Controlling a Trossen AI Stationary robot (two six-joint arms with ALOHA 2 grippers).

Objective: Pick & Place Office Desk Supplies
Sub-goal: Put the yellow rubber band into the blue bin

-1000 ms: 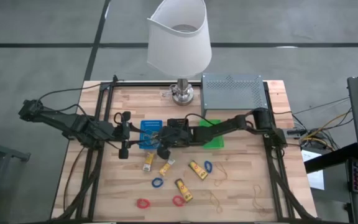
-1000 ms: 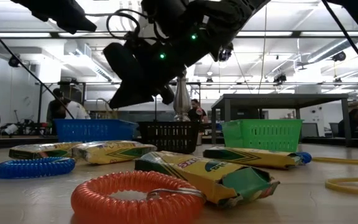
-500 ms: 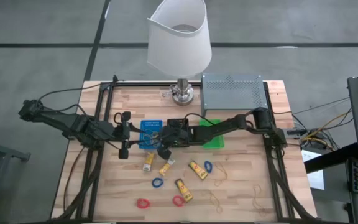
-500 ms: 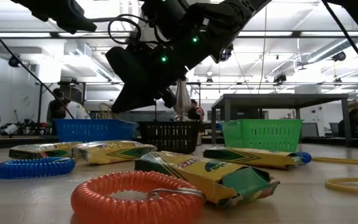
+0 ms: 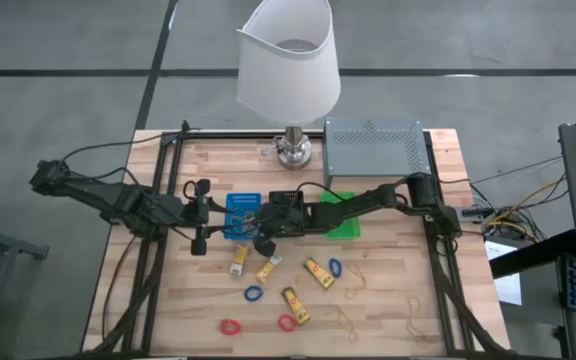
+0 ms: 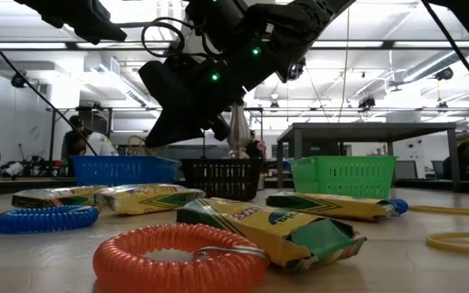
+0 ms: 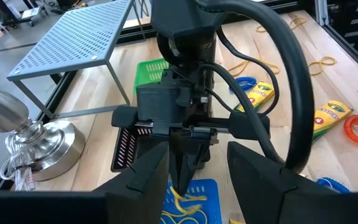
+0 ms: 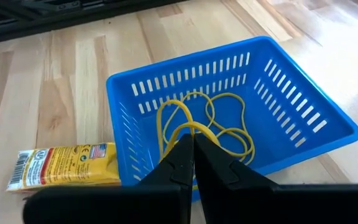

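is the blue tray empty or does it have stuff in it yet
Not empty. The blue tray holds a loose tangle of tan rubber bands on its floor, seen in the right wrist view; the shut right gripper hangs just above them.

A white-shaded lamp (image 5: 288, 70) stands beside a grey perforated shelf (image 5: 373, 146), behind blue (image 5: 240, 213), black (image 6: 223, 178) and green trays (image 6: 344, 176).

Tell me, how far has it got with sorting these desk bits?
Early days. Some rubber bands already lie in the blue tray. The right pincer hangs shut over that tray, pinching one band. Four crayon packets, coiled rings and more bands still lie loose on the table. The left pincer waits beside the tray.
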